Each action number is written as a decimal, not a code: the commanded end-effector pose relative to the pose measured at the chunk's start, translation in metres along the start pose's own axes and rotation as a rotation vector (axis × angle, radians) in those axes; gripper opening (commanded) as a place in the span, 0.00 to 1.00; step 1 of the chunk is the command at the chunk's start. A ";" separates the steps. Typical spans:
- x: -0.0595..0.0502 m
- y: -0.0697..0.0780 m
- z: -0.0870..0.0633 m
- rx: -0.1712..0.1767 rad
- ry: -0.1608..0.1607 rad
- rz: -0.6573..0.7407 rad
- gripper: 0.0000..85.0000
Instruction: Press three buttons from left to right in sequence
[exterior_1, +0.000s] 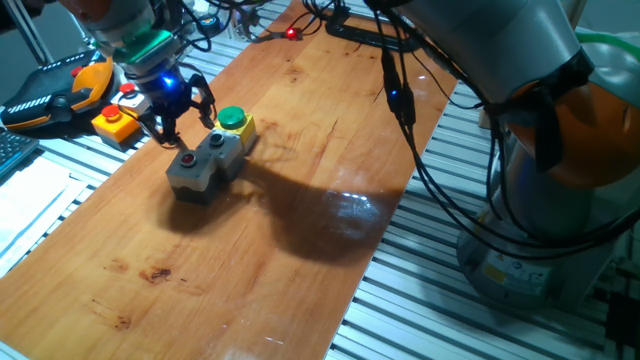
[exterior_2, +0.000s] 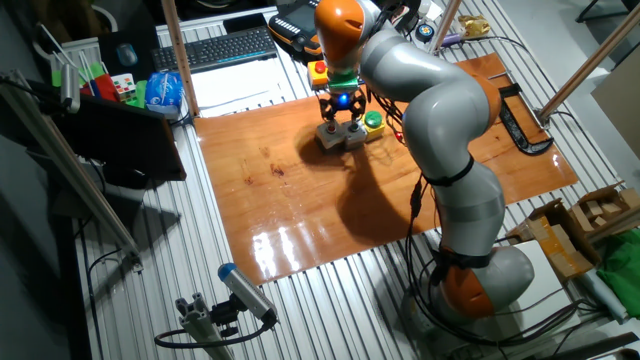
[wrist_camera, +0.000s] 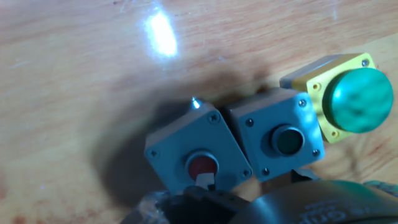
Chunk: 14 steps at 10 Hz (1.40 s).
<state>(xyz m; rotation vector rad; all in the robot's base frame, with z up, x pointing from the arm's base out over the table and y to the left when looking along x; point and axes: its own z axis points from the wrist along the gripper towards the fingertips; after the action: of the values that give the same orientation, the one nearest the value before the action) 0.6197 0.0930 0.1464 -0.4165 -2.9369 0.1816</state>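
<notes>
The three buttons form a joined row on the wooden board. From left to right in the hand view they are a grey box with a red button (wrist_camera: 202, 165), a grey box with a dark teal button (wrist_camera: 287, 140), and a yellow box with a big green button (wrist_camera: 360, 99). The row (exterior_1: 212, 150) also shows in the fixed views (exterior_2: 346, 135). My gripper (wrist_camera: 204, 181) hangs just over the red button, its fingertips wide apart, one of them at that button's near edge. It points down at the left box (exterior_1: 172, 138) (exterior_2: 343, 120).
A separate orange box with a big red button (exterior_1: 115, 120) lies left of the row, off the board's edge. Black cables (exterior_1: 400, 95) trail over the board's far side. The arm's base (exterior_1: 540, 200) stands to the right. A keyboard (exterior_2: 225, 45) lies behind the board.
</notes>
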 end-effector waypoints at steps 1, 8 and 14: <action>0.002 0.000 -0.001 -0.001 0.000 0.000 0.72; 0.006 -0.017 -0.021 -0.041 -0.025 -0.196 0.05; 0.031 -0.039 -0.040 -0.058 -0.124 -0.338 0.01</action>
<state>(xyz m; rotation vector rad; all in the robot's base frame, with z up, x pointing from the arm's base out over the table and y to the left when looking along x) 0.5876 0.0687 0.1952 0.0897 -3.0812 0.0801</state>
